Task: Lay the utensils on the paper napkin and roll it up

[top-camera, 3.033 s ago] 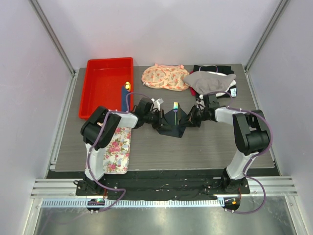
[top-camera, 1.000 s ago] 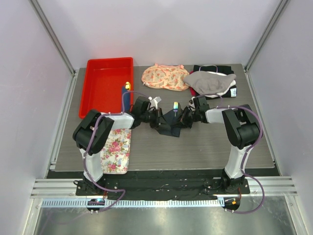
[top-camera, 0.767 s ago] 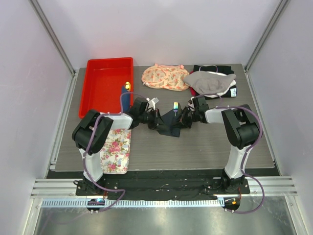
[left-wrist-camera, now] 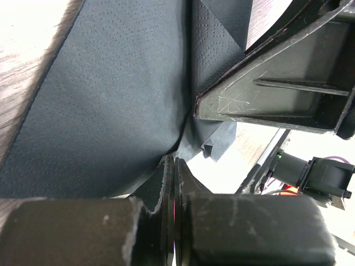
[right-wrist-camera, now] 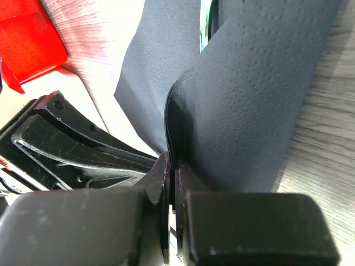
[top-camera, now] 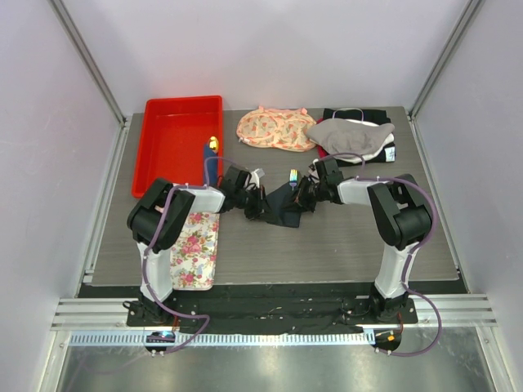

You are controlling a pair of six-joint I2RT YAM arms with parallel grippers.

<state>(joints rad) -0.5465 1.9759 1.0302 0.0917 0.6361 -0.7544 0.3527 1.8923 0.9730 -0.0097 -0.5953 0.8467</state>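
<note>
Navy napkin (top-camera: 282, 211), red tray (top-camera: 176, 151)

Both arms reach low and inward, wrists facing each other. The left gripper (top-camera: 261, 206) and right gripper (top-camera: 301, 198) sit near each other, jaws pinched tight on opposite sides of the dark navy paper napkin (top-camera: 282, 209).

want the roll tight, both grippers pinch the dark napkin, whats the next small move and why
Probably have the right gripper draw its pinched flap of the thin dark navy paper napkin leftward over the slim fork, whose iridescent tines show uncovered. Both it and the left gripper are shut on the napkin.
</note>
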